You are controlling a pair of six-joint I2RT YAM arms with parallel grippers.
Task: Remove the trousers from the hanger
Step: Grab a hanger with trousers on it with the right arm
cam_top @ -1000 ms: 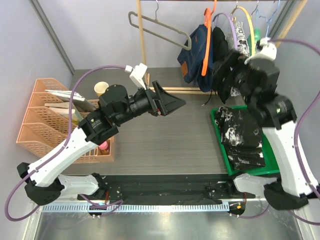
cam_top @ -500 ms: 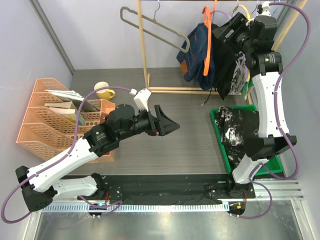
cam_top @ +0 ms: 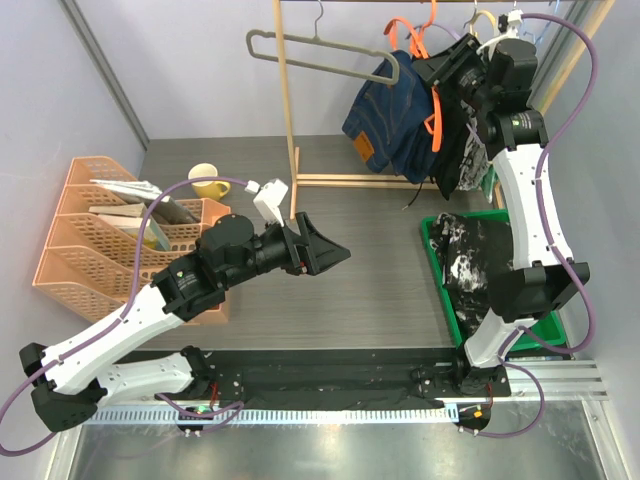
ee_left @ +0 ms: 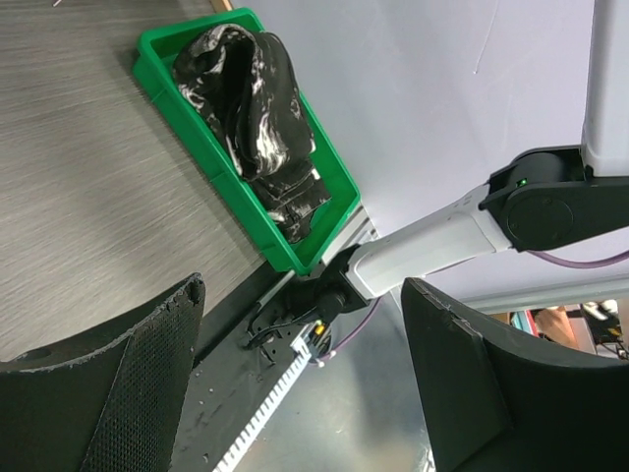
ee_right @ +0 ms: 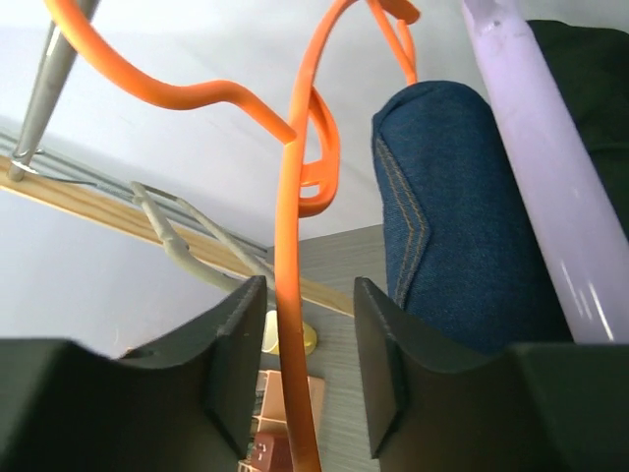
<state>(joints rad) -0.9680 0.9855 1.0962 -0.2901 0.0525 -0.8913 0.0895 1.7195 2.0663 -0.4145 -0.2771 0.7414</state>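
Note:
Navy denim trousers [cam_top: 385, 125] hang on an orange hanger [cam_top: 436, 120] on the rail, swung out to the left. Black trousers [cam_top: 455, 140] and white newspaper-print trousers [cam_top: 480, 160] hang behind them. My right gripper [cam_top: 440, 75] is up at the rail. In the right wrist view the orange hanger [ee_right: 293, 324] passes between the right gripper [ee_right: 307, 295] fingers, close to the left one, with a gap on the other side; denim [ee_right: 442, 226] hangs just beside. Black-and-white marbled trousers [cam_top: 480, 270] lie in the green tray [cam_top: 545, 325]. My left gripper [cam_top: 325, 255] hovers open and empty over the table.
An empty grey hanger [cam_top: 320, 62] hangs at the rail's left, by the wooden rack post [cam_top: 285, 100]. Orange file organisers [cam_top: 90, 240] and a yellow cup [cam_top: 208, 180] stand at the left. A purple hanger hangs beside the denim.
My right gripper's jaws have narrowed around the orange hanger, and the hanger with the denim has swung left. The left arm drifted slightly down and left, still open.

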